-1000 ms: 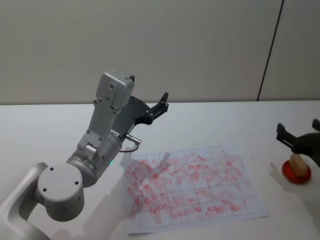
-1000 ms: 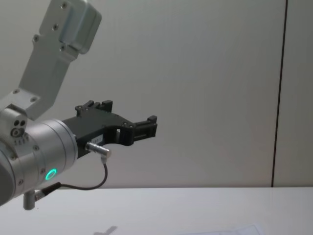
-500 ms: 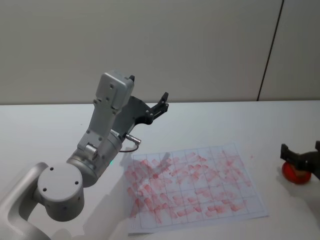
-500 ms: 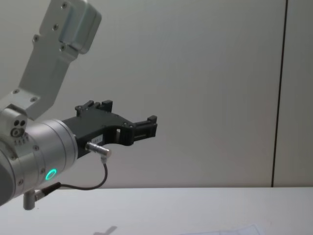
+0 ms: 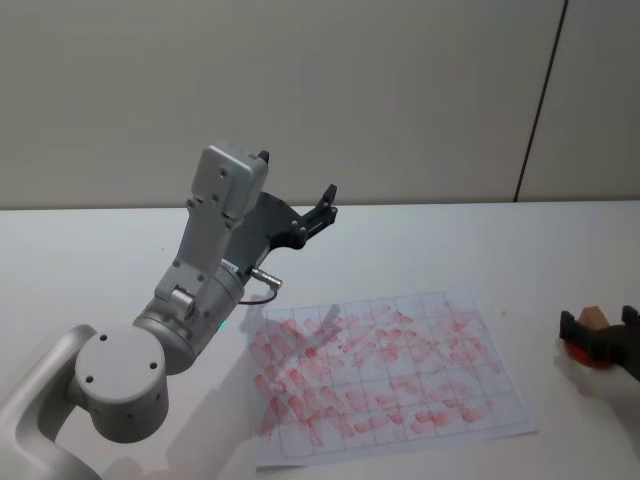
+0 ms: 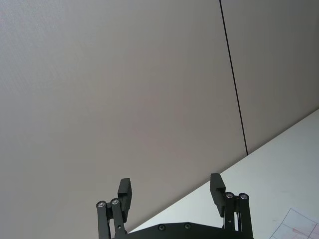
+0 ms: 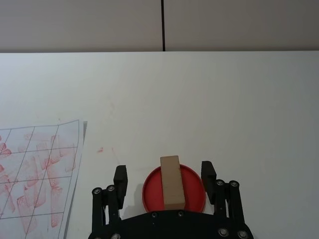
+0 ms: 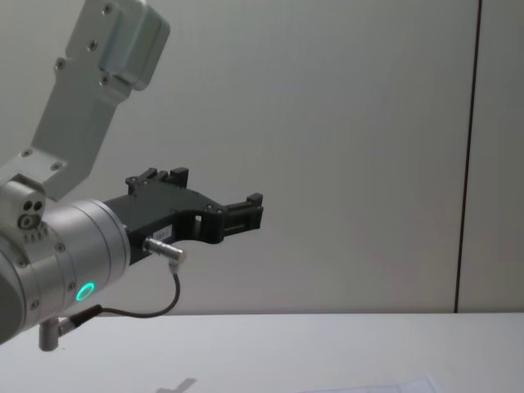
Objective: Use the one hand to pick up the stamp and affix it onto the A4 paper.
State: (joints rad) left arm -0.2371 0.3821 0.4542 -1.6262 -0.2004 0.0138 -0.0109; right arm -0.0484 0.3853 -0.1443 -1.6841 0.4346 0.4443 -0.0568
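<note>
The stamp [image 7: 171, 181], a light tan wooden block, stands on a round red ink pad [image 7: 193, 191] right of the paper. My right gripper [image 7: 164, 174] is open and straddles it, one finger on each side with a gap to the wood. In the head view that gripper [image 5: 600, 335] sits at the right edge, with the stamp [image 5: 592, 317] peeking above it. The A4 paper [image 5: 390, 375], gridded and covered in red stamp marks, lies flat on the white table. My left gripper [image 5: 295, 178] is open and raised high over the table's left, holding nothing.
The left arm's big silver joints [image 5: 190, 310] rise just left of the paper. A bare strip of white table [image 7: 124, 99] separates the paper's edge [image 7: 35, 169] from the ink pad. A plain wall [image 8: 368, 123] stands behind.
My right gripper has come down from above the ink pad until its fingers flank the stamp. The left arm has stayed still.
</note>
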